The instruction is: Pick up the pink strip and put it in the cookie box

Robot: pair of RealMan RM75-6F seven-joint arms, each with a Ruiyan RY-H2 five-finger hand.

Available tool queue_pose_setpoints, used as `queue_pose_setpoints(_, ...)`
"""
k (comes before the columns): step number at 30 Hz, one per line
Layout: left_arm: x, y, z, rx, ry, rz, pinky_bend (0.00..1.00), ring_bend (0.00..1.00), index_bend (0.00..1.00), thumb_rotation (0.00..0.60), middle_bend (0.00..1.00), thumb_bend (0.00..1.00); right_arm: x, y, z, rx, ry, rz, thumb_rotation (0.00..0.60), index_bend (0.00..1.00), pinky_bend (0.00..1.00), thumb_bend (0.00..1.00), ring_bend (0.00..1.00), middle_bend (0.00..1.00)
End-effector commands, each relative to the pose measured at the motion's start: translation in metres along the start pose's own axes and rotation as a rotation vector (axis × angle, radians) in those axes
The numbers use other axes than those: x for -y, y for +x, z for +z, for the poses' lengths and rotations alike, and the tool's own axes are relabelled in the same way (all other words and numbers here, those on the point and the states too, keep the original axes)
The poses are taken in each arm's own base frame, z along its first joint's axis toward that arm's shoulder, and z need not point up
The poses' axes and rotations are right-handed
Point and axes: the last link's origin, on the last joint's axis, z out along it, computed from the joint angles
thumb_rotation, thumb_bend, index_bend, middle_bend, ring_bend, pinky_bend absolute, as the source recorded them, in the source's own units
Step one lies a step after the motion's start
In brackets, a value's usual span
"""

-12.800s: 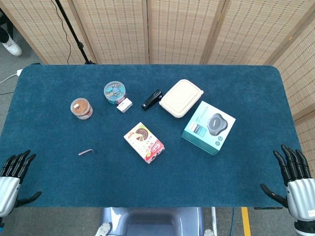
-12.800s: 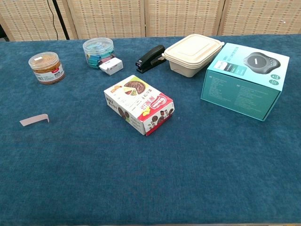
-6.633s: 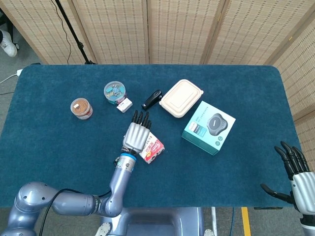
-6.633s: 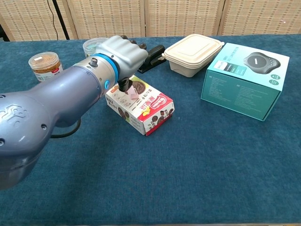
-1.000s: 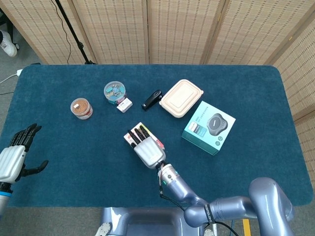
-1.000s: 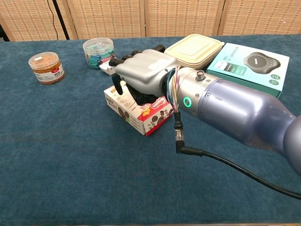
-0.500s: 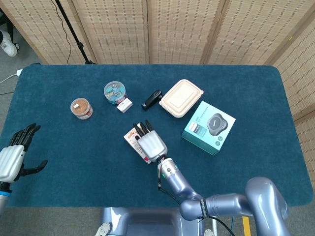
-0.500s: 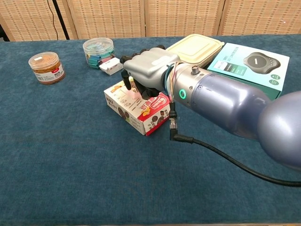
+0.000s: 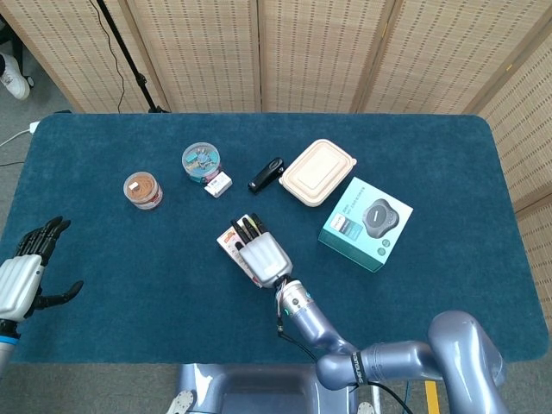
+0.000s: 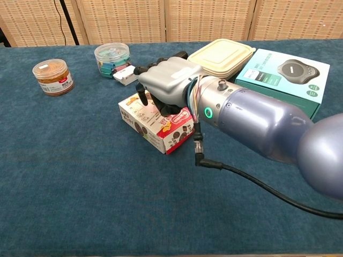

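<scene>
While the right hand [image 10: 169, 85] arches curled fingers onto the cookie box [image 10: 161, 126], grasp unclear, any pink strip underneath looks feather-light and floppy; left hand [image 9: 24, 274] idles, splayed.

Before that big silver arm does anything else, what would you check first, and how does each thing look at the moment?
1. Right hand over the red-and-white cardboard cookie box: ok, its fingers curl down onto the box top.
2. Thin pink strip visible: cannot tell, the hand covers the box top.
3. Strip actually inside the box: cannot tell, no opening shows.
4. Cookie box flat on the dark blue table cloth: ok.
5. Left hand out of the way: ok, at the table's near left edge, fingers apart, holding nothing.
6. Neighbours clear of the hand: ok, the small white box and black stapler lie apart from it.
</scene>
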Motion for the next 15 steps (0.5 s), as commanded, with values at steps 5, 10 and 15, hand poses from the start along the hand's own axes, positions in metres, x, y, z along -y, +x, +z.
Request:
queue_pose_setpoints(5,0.001,0.001,0.001,-0.001,0.003,-0.006,0.00,0.00,0.00,0.600,0.00,0.26,-0.007,-0.004,0.000,0.010,-0.016,0.001,0.600,0.35,0.00,1.00,0.00,0.00)
queue_pose_setpoints(10,0.002,0.002,0.000,-0.005,0.005,-0.007,0.00,0.00,0.00,0.600,0.00,0.26,-0.008,-0.007,-0.004,0.012,-0.011,-0.011,0.600,0.37,0.00,1.00,0.00,0.00)
queue_pose_setpoints(15,0.002,0.002,0.000,-0.006,0.009,-0.009,0.00,0.00,0.00,0.600,0.00,0.26,-0.011,-0.013,-0.005,0.024,-0.019,-0.018,0.600,0.37,0.00,1.00,0.00,0.00)
